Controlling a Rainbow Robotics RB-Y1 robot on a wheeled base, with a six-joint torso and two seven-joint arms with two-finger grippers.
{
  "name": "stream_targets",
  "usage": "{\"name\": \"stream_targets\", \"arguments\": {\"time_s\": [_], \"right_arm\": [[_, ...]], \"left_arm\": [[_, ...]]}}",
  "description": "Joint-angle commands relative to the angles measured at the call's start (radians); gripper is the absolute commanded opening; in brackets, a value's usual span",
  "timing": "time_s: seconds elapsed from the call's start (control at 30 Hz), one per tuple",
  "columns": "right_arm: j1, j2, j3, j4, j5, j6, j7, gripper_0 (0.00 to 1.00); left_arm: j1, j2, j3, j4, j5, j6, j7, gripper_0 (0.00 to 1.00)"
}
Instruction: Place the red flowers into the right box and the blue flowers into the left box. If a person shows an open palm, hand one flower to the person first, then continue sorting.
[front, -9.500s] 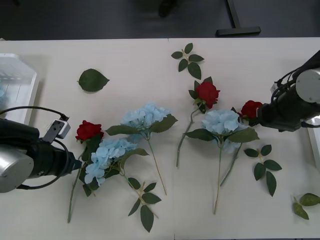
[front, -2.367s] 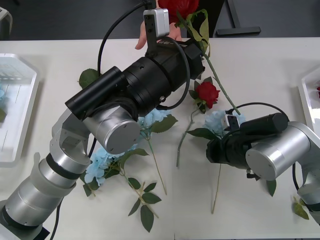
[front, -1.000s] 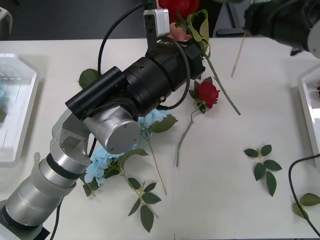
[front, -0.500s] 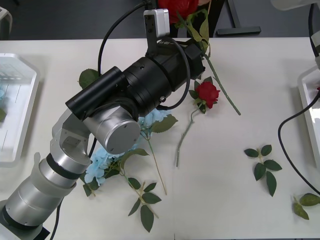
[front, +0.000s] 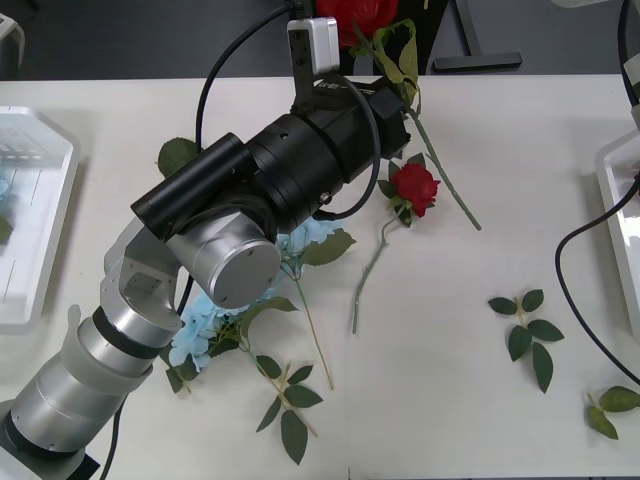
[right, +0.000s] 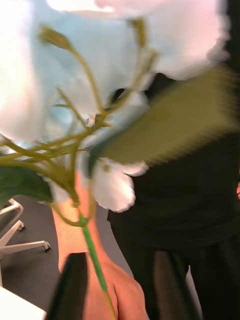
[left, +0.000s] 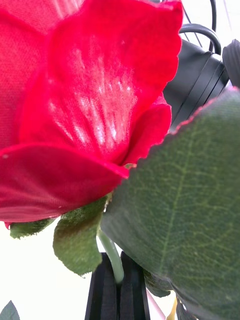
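Red flowers: 2 seen. 1 held rose (front: 352, 14) at far table edge, 1 lying rose (front: 413, 187) mid-table.
Blue flowers: 2 on table under left arm (front: 204, 316), 1 hydrangea (right: 100, 65) at a person's hand.
Left gripper (left: 118, 290): arm stretched fwd over table, fingers pinched on rose stem.
Right gripper: fingers open around thin green stem, a person's hand (right: 107, 285) behind.
Left box (front: 30, 225): white ribbed plastic, left edge.
Right box (front: 612, 200): white rim, right edge.

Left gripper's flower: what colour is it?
Red: the left gripper has its fingers shut on a red rose. The left wrist view shows it best.
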Motion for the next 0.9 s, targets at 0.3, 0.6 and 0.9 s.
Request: {"name": "stream_targets", "arguments": {"time_s": [0.3, 0.6, 0.9], "right_arm": [[-0.046, -0.015, 0.013, -0.010, -0.059, -0.017, 0.015, 0.72], [-0.020, -0.136, 0.021, -0.012, -0.279, 0.146, 0.024, 0.71], [0.142, -0.346, 0.022, -0.016, -0.695, 0.436, 0.144, 0.72]], "left_arm": [[-0.039, -0.024, -0.016, -0.021, -0.009, -0.015, 0.075, 0.00], [-0.039, -0.024, -0.016, -0.021, -0.009, -0.015, 0.075, 0.00], [-0.039, -0.024, -0.016, -0.021, -0.009, -0.015, 0.075, 0.00]]}}
